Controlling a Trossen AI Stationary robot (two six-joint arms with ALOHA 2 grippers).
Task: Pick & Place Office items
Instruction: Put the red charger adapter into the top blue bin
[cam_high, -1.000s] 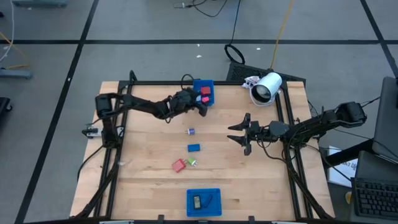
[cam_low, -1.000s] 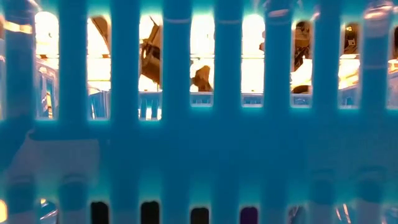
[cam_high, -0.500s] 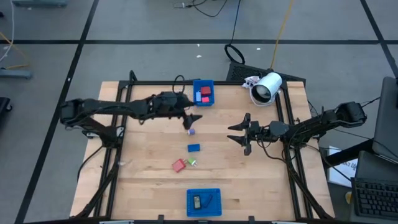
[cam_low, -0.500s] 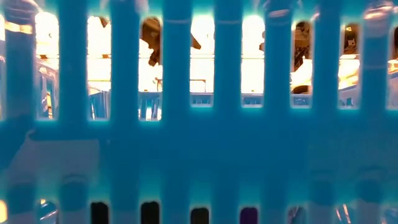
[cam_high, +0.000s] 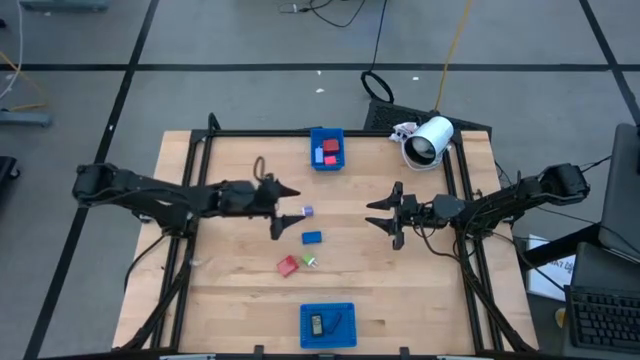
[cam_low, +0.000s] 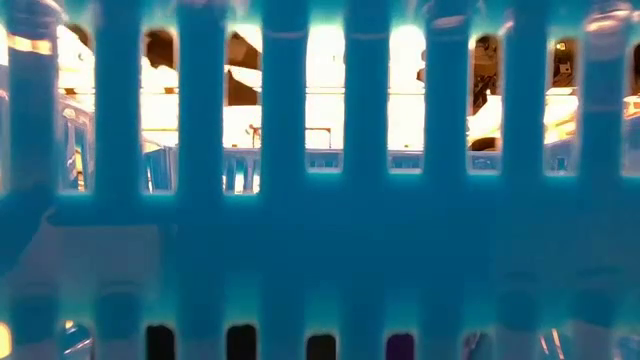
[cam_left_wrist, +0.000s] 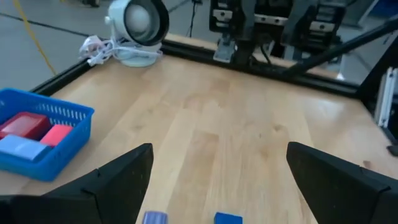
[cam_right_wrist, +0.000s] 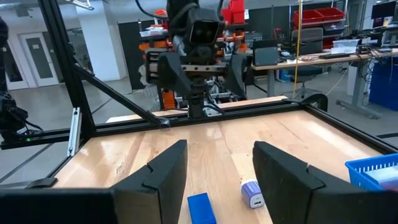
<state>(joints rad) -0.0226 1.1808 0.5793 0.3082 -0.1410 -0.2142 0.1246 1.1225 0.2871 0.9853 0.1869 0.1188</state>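
Currently the left gripper (cam_high: 283, 211) sits over the middle of the table (cam_high: 230, 290), fingers spread wide with nothing between them, its tips just beside the purple cube (cam_high: 308, 211). In the left wrist view the cube (cam_left_wrist: 155, 218) and the blue block (cam_left_wrist: 227, 218) lie side by side between the two dark fingers (cam_left_wrist: 118, 180). From above, the blue block (cam_high: 312, 238) lies near the cube, toward the front edge; a red block (cam_high: 288, 265) and a green bit (cam_high: 309, 261) lie just beside each other further forward. The right gripper (cam_high: 385, 212) waits at the right of the table, pointing toward centre, jaws partly apart and holding nothing; its wrist view shows the blue block (cam_right_wrist: 200, 207) and the cube (cam_right_wrist: 251, 193) on the bare wood ahead. A blue tray (cam_high: 326, 134) at the back edge holds red, pink and pale blue pieces. A second blue tray (cam_high: 328, 309) at the front edge holds dark rectangular pieces (cam_high: 316, 324). A white cylindrical device (cam_high: 429, 140) stands at the back right corner. Low view: blocked by blue slats (cam_low: 285, 120), arms indistinct behind.
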